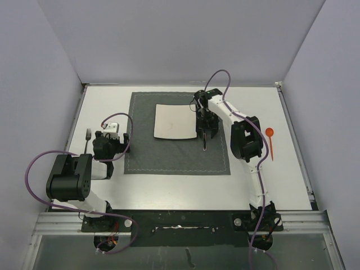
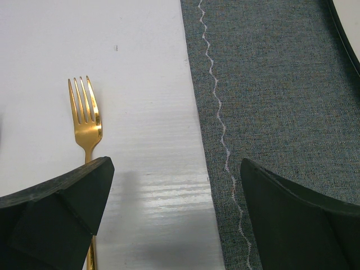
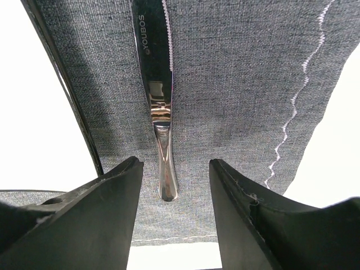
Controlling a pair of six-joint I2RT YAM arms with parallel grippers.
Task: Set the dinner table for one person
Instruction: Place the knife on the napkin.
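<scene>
knife (image 3: 159, 101) lettering, right wrist only

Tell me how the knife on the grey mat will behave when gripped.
The knife looks like polished metal, so probably stiff and slippery. Its narrow rounded handle may twist in a pinch. Flat on the woven mat, it likely won't roll.

Top view looks steeply down from high behind the near edge, taking in the whole bench (image 1: 169, 188). Left wrist view sits low and close, facing along the left edge of the placemat (image 2: 281, 84), fork (image 2: 85, 121) beside it. Right wrist view hugs the placemat right over the knife (image 3: 156, 73). Both close-up patches appear in the top view too.
</scene>
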